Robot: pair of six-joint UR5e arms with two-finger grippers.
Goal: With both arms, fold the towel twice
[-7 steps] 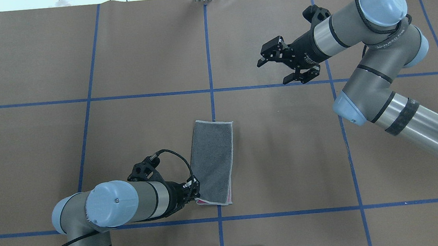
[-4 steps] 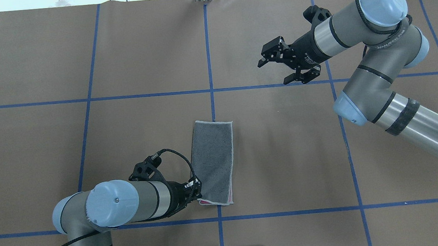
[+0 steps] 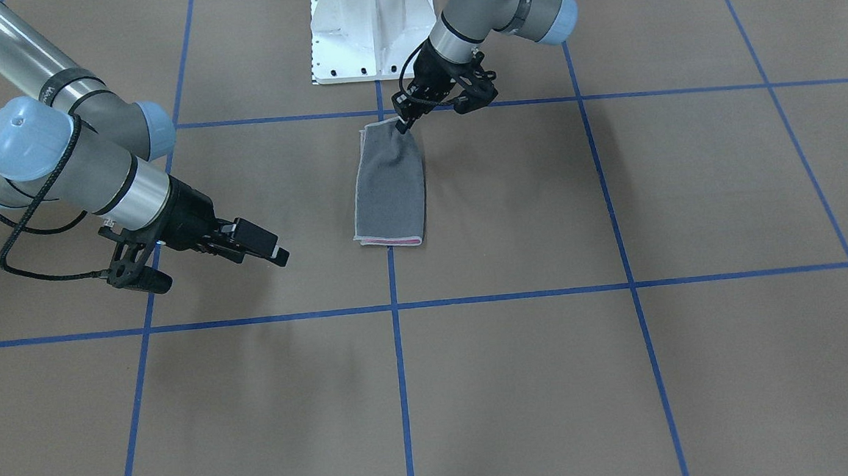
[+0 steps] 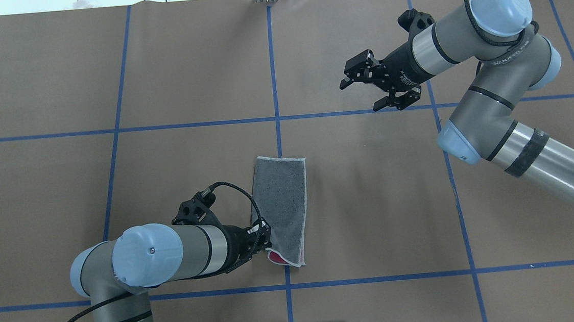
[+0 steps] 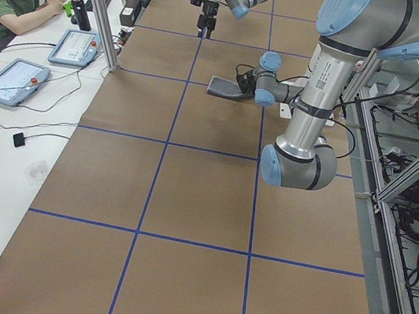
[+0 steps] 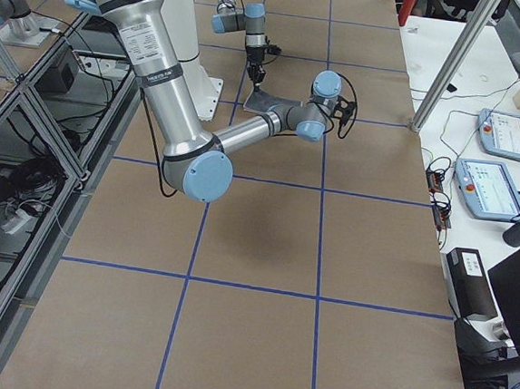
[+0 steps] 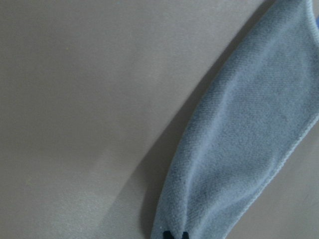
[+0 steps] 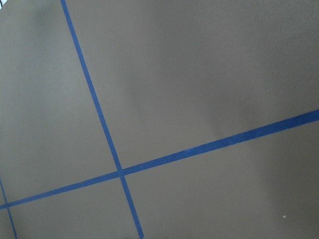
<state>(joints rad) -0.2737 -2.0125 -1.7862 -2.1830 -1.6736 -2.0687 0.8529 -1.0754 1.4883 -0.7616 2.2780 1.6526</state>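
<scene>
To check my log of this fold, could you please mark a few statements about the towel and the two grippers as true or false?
1. The small terry towel, grey face up, lies folded in a narrow strip. True.
2. The left gripper is shut on a corner of the towel. True.
3. The right gripper grips the towel's far end. False: it is open, well away from the towel.
4. No pink shows. False: pink shows under the lifted corner.

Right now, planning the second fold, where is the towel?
In the overhead view the towel straddles the centre blue line near the robot, its near-left corner in the left gripper.
</scene>
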